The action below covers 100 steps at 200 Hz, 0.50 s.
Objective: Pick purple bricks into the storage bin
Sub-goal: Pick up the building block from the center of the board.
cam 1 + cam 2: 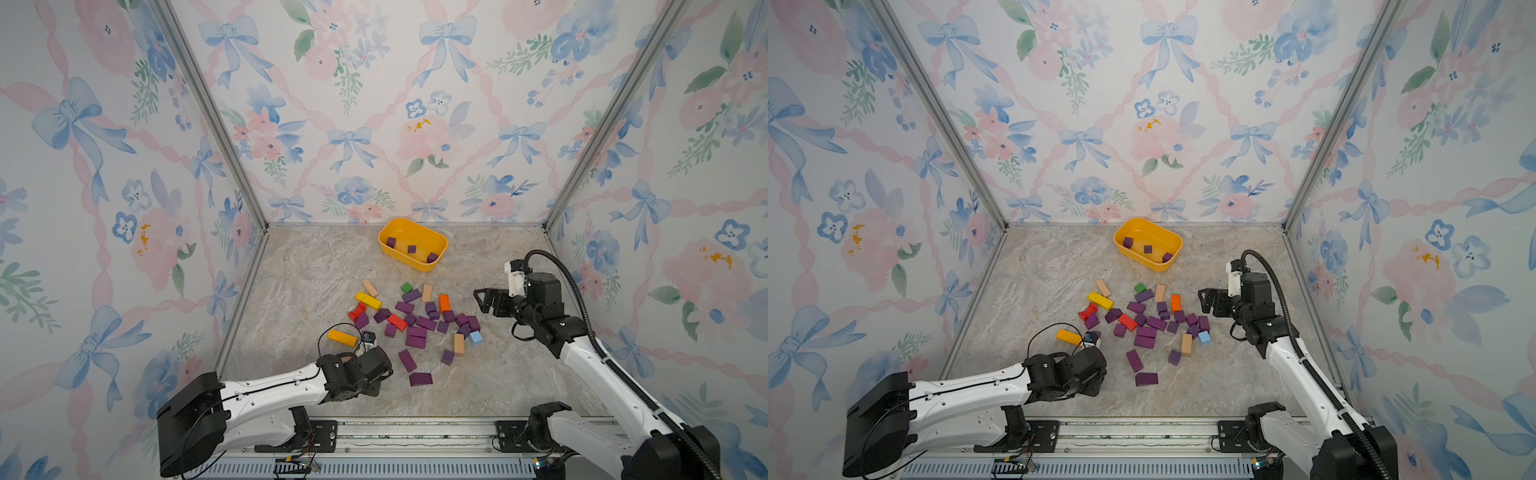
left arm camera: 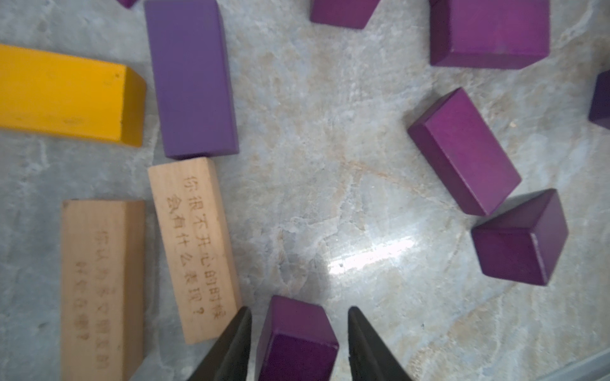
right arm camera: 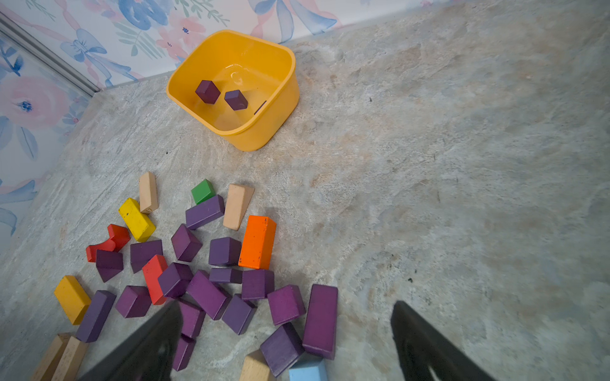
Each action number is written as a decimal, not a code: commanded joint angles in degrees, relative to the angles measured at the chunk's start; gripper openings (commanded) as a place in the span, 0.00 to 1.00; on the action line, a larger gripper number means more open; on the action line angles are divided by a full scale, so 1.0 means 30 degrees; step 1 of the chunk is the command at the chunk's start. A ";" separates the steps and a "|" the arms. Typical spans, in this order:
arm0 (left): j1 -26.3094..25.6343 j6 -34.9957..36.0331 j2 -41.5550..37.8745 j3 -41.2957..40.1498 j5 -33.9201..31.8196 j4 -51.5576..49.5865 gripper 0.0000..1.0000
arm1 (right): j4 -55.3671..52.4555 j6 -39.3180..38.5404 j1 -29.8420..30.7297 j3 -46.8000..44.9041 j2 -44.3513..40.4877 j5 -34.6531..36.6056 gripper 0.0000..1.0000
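Bright even light, glare on the tabletop (image 2: 369, 257), wrist-view blur.

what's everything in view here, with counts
storage bin: one, yellow, far end of table
purple bricks: about twenty, dark purple, mid-table; three more in bin
tan bars: five, plain wood, around the pile
yellow blocks: two, yellow and amber, pile's left side
red blocks: two, red, left half of pile
orange block: one, orange, pile's far side
green block: one, green, pile's far edge
blue block: one, light blue, pile's right side
table: one, grey marbled, underneath
left gripper: one, black, open around a purple brick
right gripper: one, black, open, right of pile
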 commanded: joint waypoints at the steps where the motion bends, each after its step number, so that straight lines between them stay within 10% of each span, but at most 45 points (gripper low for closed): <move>1: -0.0144 -0.0107 0.0308 -0.0186 0.0105 -0.0521 0.47 | 0.0113 0.0280 -0.0350 -0.0318 0.0310 -0.0246 0.97; 100: -0.0177 0.0775 0.1624 0.0870 -0.0232 -0.0458 0.33 | 0.0507 0.0544 -0.0886 -0.0729 0.0307 -0.0701 0.97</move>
